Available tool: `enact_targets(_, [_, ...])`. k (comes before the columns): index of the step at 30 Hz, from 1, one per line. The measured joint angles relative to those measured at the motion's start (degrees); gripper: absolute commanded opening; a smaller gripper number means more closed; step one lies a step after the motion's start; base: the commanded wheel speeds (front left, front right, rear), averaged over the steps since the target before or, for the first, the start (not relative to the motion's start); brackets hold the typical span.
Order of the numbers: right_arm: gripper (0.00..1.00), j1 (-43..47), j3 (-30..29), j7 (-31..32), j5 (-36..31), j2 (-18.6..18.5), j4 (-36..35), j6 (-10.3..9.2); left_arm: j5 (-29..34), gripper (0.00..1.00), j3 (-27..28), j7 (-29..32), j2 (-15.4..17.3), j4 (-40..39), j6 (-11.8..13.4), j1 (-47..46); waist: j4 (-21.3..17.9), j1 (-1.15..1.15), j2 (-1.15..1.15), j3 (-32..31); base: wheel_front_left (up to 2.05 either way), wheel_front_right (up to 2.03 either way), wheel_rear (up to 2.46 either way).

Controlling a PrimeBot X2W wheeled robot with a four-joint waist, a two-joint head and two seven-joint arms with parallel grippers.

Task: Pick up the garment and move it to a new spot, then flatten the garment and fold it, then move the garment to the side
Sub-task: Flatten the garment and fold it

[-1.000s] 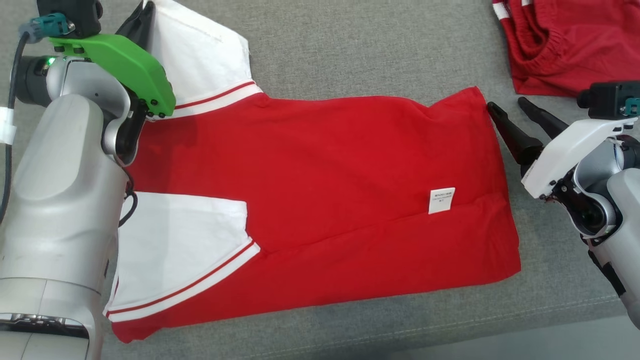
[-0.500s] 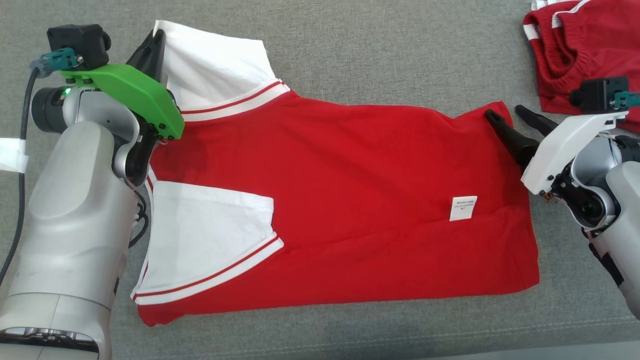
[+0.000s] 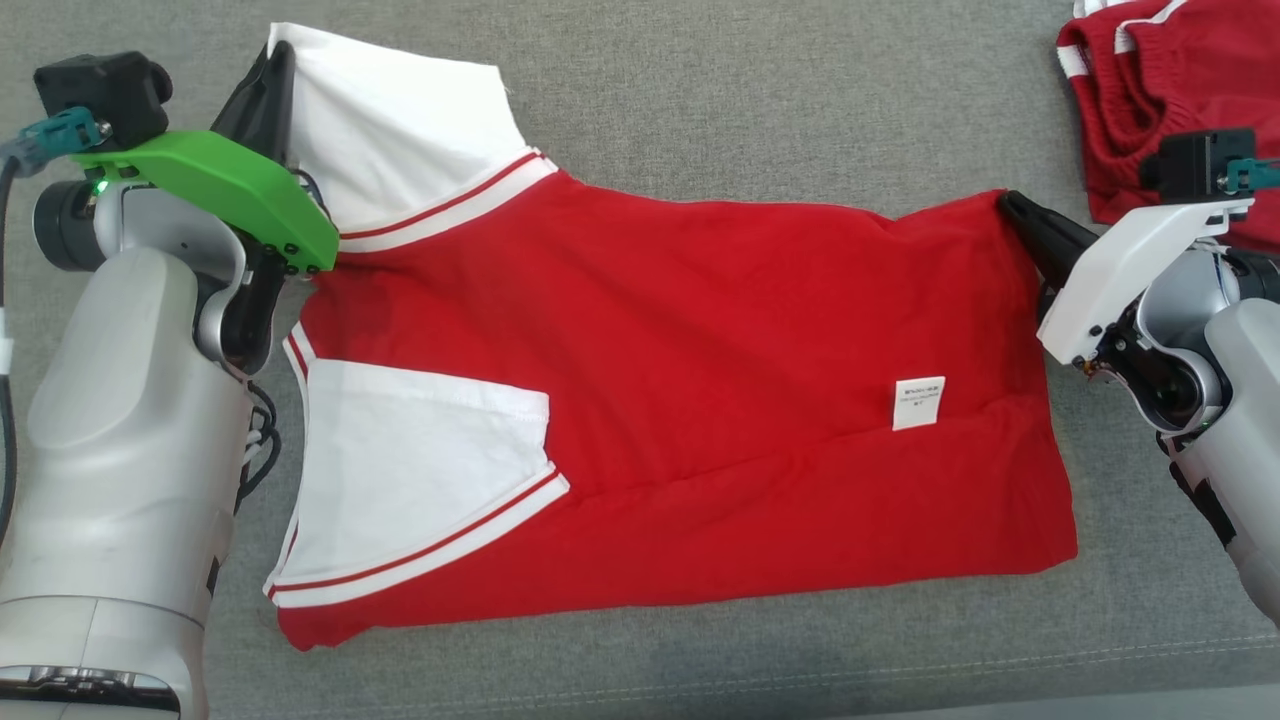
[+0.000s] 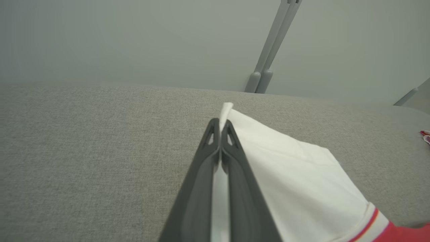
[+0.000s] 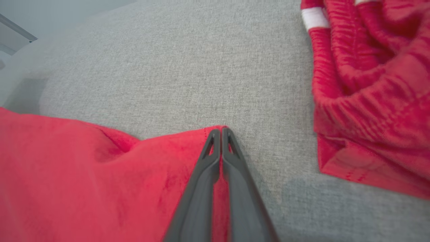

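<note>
garment [image 3: 680, 380] red-and-white | left pincer [image 4: 220, 123] — clamped on its white sleeve tip | right pincer [image 5: 220, 131] — clamped on its hem corner | other red cloth [image 3: 1170, 80] beyond hem

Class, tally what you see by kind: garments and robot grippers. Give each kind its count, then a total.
Garments: 2, the red shirt with white sleeves and the crumpled red garment.
Grippers: 2, the left gripper and the right gripper, each shut on the shirt.
Total: 4.
</note>
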Motion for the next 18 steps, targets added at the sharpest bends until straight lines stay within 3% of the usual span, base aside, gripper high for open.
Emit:
enact_targets(12, [0.00, -0.9, -2.3, -9.5, 0.2, 1.6, 0.3, 0.48, -1.5, 0.00, 1.2, -5.9, 1.3, -3.7, -0.5, 4.6, -0.4, 0.00, 0.00, -1.9, 0.00, 0.00, 0.00])
enact_targets(18, [0.00, 2.9, -1.2, -13.3, 0.4, 2.1, -1.2, 0.98, -2.4, 0.00, 1.9, -7.7, 2.6, -8.1, -0.5, 10.6, -0.9, 0.00, 0.00, -3.8, 0.00, 0.00, 0.00])
